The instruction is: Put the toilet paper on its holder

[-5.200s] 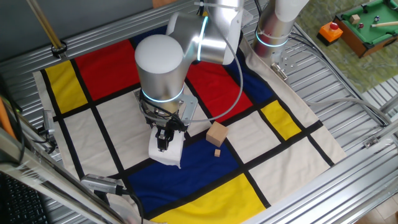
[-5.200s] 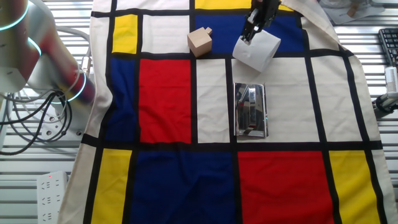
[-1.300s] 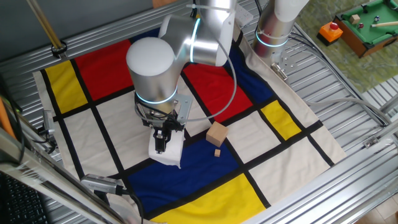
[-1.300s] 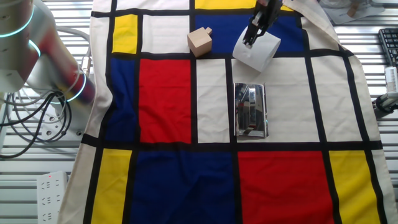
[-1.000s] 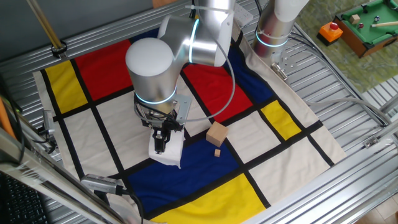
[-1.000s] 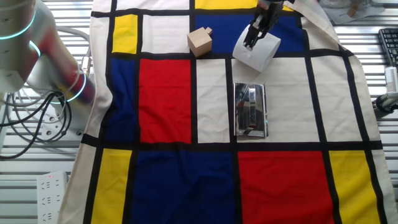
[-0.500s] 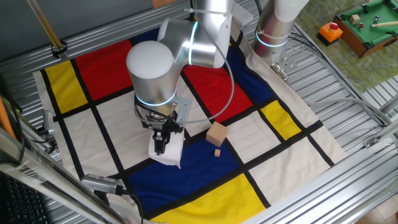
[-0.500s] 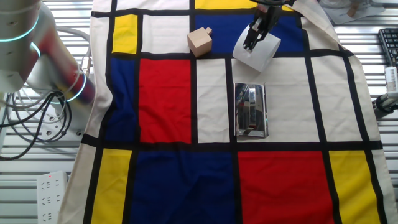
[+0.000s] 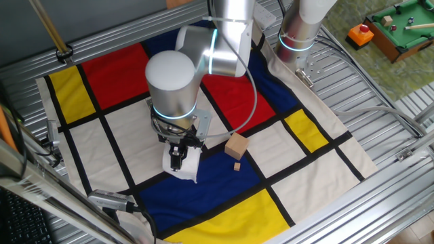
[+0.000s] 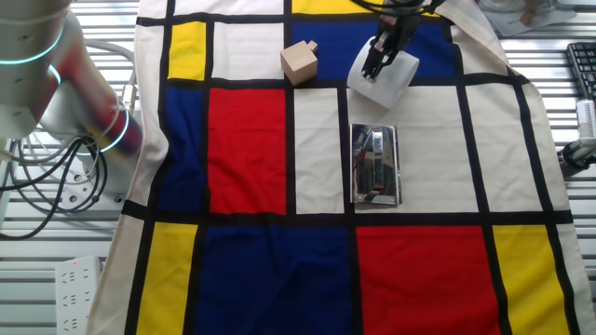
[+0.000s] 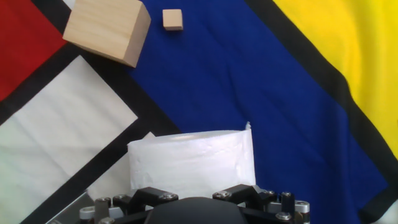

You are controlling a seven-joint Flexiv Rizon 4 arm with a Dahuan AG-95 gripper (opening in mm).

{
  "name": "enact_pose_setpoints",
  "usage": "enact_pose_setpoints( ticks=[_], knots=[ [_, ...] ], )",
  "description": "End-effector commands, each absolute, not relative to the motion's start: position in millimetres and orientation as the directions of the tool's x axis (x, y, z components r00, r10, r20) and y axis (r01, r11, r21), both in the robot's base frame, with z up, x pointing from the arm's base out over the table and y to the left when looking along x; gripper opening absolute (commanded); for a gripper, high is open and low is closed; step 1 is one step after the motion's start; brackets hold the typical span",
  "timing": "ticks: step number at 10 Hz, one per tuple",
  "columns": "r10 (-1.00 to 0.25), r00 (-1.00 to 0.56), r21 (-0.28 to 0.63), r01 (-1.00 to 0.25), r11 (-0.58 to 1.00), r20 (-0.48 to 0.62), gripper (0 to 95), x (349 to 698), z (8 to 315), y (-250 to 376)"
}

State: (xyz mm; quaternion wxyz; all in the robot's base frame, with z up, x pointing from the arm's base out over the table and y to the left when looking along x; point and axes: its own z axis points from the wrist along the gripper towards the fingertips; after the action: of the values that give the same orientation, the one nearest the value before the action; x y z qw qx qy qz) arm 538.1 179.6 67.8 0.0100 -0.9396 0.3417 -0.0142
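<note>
While soft and white, the toilet paper (image 9: 183, 165) lies near the shiny metal holder (image 10: 375, 166). Jaws of the gripper (image 9: 178, 159) point down, clamped on the roll.

arm: I am seeing the big wrist housing (image 9: 173, 81) sinking slightly since the earlier frames.
gripper (image 9: 177, 158): tilting a little, still clamped on the toilet paper (image 9: 184, 165).
toilet paper: shifting only slightly on the cloth.
</note>
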Motion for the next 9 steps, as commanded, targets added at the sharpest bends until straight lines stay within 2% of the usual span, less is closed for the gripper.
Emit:
enact_pose_setpoints(
  ticks=[1, 5, 9],
  knots=[
    [-0.643, 0.765, -0.038, -0.642, -0.765, 0.027, 95.0, 537.3, 59.4, 177.3],
    [-0.644, 0.764, -0.058, -0.642, -0.765, 0.043, 95.0, 537.7, 43.5, 174.1],
    [-0.648, 0.760, -0.058, -0.646, -0.761, 0.041, 95.0, 537.8, 43.6, 174.9]
  ],
)
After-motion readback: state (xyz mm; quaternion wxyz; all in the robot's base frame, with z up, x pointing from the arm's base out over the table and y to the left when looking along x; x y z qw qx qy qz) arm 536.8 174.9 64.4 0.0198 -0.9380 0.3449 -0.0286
